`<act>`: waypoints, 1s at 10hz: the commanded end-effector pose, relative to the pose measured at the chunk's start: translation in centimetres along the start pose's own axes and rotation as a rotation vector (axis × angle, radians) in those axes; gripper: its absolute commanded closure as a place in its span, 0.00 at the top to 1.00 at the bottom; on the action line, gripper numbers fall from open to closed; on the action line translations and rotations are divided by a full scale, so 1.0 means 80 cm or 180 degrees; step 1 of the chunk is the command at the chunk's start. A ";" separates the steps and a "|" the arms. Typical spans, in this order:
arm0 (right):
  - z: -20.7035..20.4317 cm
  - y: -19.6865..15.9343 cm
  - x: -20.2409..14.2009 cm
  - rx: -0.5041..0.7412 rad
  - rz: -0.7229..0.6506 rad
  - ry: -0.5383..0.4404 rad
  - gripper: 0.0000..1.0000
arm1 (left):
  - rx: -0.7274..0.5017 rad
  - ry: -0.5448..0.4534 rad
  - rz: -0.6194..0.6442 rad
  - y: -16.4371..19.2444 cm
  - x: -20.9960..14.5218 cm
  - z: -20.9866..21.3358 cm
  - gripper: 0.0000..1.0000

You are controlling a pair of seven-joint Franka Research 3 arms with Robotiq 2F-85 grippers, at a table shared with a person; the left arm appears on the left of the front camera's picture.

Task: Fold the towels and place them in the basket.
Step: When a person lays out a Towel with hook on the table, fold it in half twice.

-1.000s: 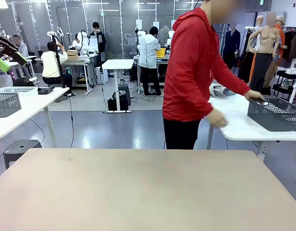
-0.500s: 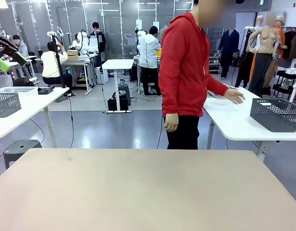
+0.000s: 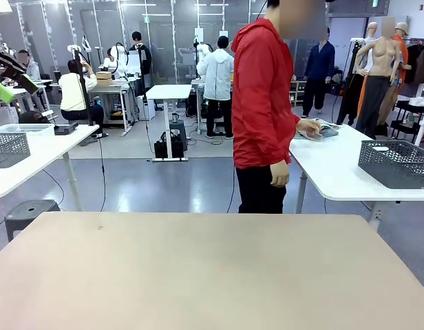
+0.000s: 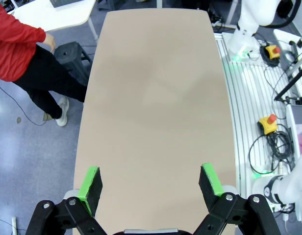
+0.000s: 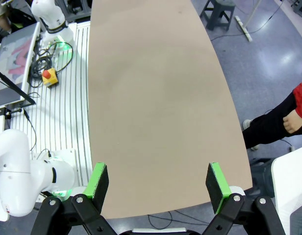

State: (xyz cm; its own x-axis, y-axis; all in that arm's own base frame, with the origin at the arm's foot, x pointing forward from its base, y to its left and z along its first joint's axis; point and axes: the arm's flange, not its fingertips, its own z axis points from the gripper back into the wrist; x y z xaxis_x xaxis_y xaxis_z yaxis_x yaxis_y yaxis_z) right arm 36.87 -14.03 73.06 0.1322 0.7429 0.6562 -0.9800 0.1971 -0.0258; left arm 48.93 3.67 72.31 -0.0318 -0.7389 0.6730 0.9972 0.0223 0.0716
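Note:
High above the tan table (image 4: 156, 93), my left gripper (image 4: 151, 183) is open with nothing between its green pads. My right gripper (image 5: 159, 181) hangs the same way, open over the table (image 5: 156, 98). A person in a red hooded jacket (image 3: 263, 96) stands beyond the far edge, turned to a white side table (image 3: 336, 175) on the right. One hand rests there on a small pale pile of cloth, apparently the towels (image 3: 316, 130). The dark grey mesh basket (image 3: 396, 163) stands on that side table nearer the front.
A second grey mesh basket (image 3: 9, 148) sits on a white table at the far left. A dark stool (image 3: 29, 213) stands by the table's left far corner. Cables and an emergency-stop button (image 5: 49, 76) lie on the robot's side.
The person let go of the basket on the side table, straightened and turned, and now reaches to the pale cloth pile farther back. Neither gripper has changed.

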 end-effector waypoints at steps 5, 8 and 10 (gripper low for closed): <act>-0.001 0.002 0.002 -0.0003 0.0016 -0.0015 1.00 | 0.0021 -0.0002 -0.0006 -0.002 0.002 0.001 1.00; -0.001 0.002 0.002 -0.0003 0.0016 -0.0015 1.00 | 0.0021 -0.0002 -0.0006 -0.002 0.002 0.001 1.00; -0.001 0.002 0.002 -0.0003 0.0016 -0.0015 1.00 | 0.0021 -0.0002 -0.0006 -0.002 0.002 0.001 1.00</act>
State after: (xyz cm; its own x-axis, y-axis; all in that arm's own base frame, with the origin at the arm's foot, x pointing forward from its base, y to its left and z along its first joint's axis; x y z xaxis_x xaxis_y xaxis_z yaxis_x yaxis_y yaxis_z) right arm 36.87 -14.03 73.06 0.1322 0.7429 0.6562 -0.9800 0.1971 -0.0258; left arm 48.93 3.67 72.31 -0.0318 -0.7389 0.6730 0.9972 0.0223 0.0716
